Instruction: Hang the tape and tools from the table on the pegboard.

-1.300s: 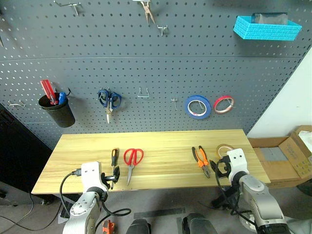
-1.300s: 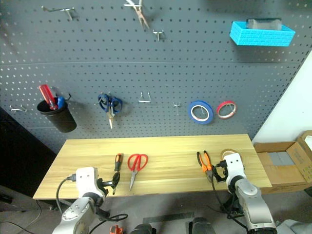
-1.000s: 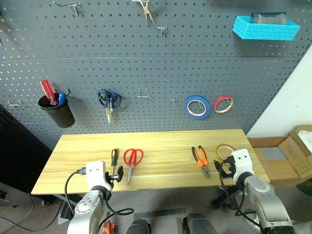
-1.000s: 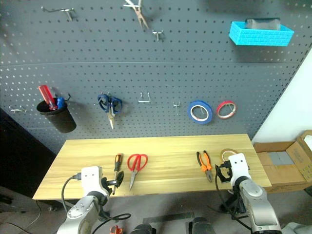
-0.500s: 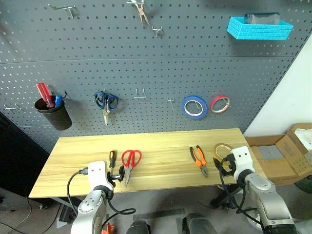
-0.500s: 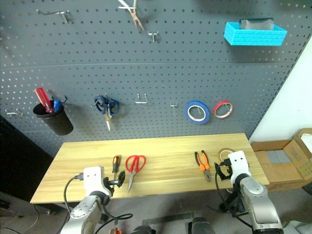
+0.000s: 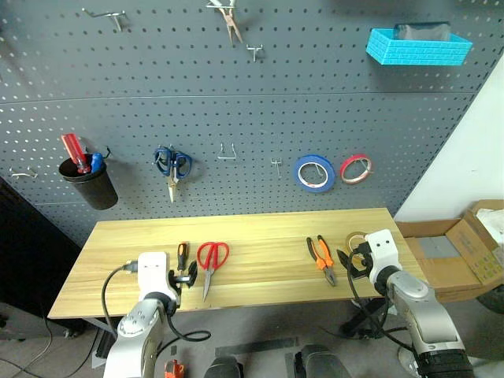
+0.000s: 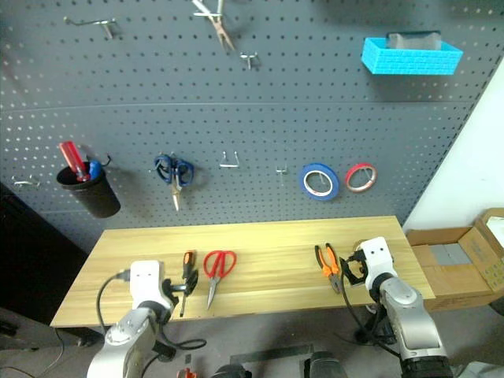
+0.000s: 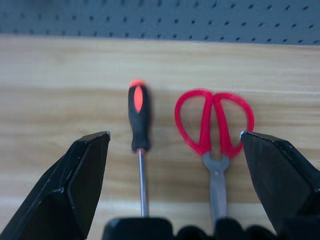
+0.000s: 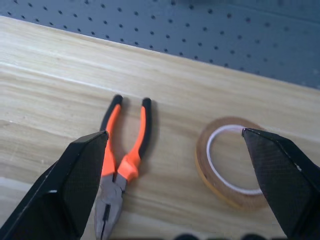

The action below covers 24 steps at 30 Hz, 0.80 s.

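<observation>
Presently both sets of jaws are spread wide and nothing is held. Between the fingers of the left gripper (image 9: pixel 175 150) the screwdriver (image 9: pixel 138 125) and the red-handled scissors (image 9: pixel 214 127) are framed, lying side by side on the table (image 7: pixel 260 228) with their handles toward the pegboard (image 7: pixel 236 102). Between the fingers of the right gripper (image 10: pixel 175 145) the pliers (image 10: pixel 122 160) and the tan tape (image 10: pixel 227 162) are seen, the tape lying flat just beside the pliers.

The tape is judged light and stiff enough to be pinched across its band; its wide hollow centre would be slipped over a hook. The pliers are probably the heaviest piece, and a hold across both rubbery handles near the pivot is advised to prevent swinging. The screwdriver is slim and may roll, so its black-and-orange handle should be taken at mid-length. The scissors are best gripped at the neck below the loops, leaving a loop free for hanging.
</observation>
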{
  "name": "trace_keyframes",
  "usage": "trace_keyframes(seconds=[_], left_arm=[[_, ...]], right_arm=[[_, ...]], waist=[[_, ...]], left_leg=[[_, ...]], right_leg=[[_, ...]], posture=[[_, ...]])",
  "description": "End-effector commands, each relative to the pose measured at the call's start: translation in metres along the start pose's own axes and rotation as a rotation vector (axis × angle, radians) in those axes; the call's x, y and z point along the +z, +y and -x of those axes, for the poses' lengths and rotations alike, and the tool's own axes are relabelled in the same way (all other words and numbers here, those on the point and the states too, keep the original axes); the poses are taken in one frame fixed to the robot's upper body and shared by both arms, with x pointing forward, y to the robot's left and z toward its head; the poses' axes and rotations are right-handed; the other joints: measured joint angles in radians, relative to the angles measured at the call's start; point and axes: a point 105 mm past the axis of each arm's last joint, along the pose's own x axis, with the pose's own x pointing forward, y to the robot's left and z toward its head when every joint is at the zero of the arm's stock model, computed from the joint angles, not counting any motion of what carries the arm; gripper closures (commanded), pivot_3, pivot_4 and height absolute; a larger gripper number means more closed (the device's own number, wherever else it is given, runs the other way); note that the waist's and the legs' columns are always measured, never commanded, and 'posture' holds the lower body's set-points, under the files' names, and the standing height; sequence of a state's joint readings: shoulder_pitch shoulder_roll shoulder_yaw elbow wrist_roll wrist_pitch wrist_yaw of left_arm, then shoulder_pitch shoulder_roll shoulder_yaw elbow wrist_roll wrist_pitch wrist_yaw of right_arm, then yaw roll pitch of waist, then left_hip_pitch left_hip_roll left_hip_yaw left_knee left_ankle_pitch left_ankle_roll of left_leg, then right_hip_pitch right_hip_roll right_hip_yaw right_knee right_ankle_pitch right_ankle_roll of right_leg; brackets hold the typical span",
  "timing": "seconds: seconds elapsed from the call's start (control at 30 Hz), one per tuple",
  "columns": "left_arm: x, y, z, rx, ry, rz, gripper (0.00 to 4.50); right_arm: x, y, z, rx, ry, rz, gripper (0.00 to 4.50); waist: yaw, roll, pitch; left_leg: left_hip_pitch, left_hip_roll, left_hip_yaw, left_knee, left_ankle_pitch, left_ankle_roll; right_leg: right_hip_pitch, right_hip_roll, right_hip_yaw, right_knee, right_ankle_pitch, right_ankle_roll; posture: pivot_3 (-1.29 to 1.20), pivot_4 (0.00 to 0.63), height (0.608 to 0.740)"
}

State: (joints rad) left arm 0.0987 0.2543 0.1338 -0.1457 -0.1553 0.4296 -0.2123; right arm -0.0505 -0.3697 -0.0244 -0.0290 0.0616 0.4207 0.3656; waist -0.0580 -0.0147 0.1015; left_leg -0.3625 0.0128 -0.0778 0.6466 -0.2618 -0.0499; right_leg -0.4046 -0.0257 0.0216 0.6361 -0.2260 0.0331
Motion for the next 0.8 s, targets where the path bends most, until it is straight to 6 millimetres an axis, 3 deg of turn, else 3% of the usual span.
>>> trace_keyframes(seconds=[0.03, 0.17, 0.4, 0.57, 0.8], left_arm=[[0.026, -0.047, -0.014, -0.238, -0.044, -0.047, 0.03], [0.042, -0.114, -0.025, -0.6, -0.044, -0.154, 0.03], [0.057, -0.186, -0.041, -0.952, -0.08, -0.453, 0.03], [0.07, -0.211, -0.053, -1.019, -0.12, -0.507, 0.03], [0.077, -0.217, -0.063, -1.039, -0.14, -0.525, 0.03]], right_arm=[[0.014, -0.02, 0.001, -0.014, -0.028, 0.04, 0.0], [0.007, -0.037, -0.004, 0.003, 0.043, 0.015, 0.0], [0.005, -0.04, -0.016, 0.082, 0.085, 0.05, 0.0], [0.02, -0.041, -0.027, 0.106, 0.054, 0.065, 0.0], [0.032, -0.036, -0.04, 0.157, 0.031, 0.058, 0.0]], waist=[[-0.002, 0.0, 0.003], [-0.022, -0.001, 0.017], [-0.068, -0.005, 0.059], [-0.102, -0.011, 0.099], [-0.128, -0.013, 0.146]], left_leg=[[0.0, -0.001, 0.001, 0.0, 0.0, 0.0], [0.0, -0.001, 0.002, -0.001, 0.0, 0.0], [0.0, -0.003, 0.006, -0.002, 0.0, 0.001], [0.0, -0.003, 0.008, 0.0, 0.0, 0.001], [-0.002, -0.003, 0.008, -0.001, 0.0, 0.002]], right_leg=[[0.001, 0.0, 0.002, 0.0, 0.0, 0.0], [0.0, 0.006, 0.011, 0.0, 0.0, 0.0], [-0.001, 0.009, 0.023, 0.008, -0.003, 0.001], [-0.001, 0.009, 0.028, 0.007, 0.002, 0.009], [-0.002, 0.01, 0.029, 0.007, 0.001, 0.012]], posture=[[-0.15, 0.112, 0.74], [-0.17, 0.142, 0.74], [-0.22, 0.195, 0.74], [-0.25, 0.238, 0.74], [-0.24, 0.28, 0.74]])
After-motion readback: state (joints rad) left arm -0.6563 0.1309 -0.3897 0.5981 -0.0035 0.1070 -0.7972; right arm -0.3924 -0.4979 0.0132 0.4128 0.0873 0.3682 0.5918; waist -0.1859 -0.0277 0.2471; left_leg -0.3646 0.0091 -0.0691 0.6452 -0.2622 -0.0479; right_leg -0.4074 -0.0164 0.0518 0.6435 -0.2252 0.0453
